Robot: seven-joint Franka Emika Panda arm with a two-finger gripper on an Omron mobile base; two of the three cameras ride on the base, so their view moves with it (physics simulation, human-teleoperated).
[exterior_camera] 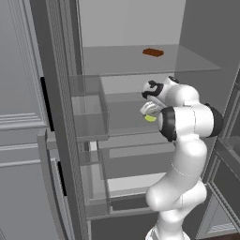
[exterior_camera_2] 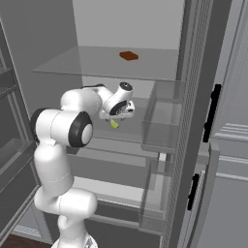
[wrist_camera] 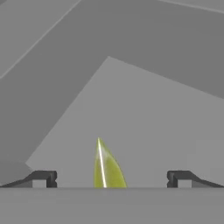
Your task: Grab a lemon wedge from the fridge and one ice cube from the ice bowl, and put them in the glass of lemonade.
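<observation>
My two-finger gripper [wrist_camera: 112, 178] spread wide inside the dark grey fridge [exterior_camera: 61, 117], tiny yellow-green lemon wedge [wrist_camera: 106, 166] between the fingertips, ungripped

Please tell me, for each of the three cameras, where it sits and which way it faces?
Left base view: behind the arm's left, facing the open fridge; arm lower right.
Right base view: behind its right, same fridge; arm lower left.
Hand view: on the hand, looking along the open fingers at the wedge.
Shared: the wedge; the brown bar in the base views only.
</observation>
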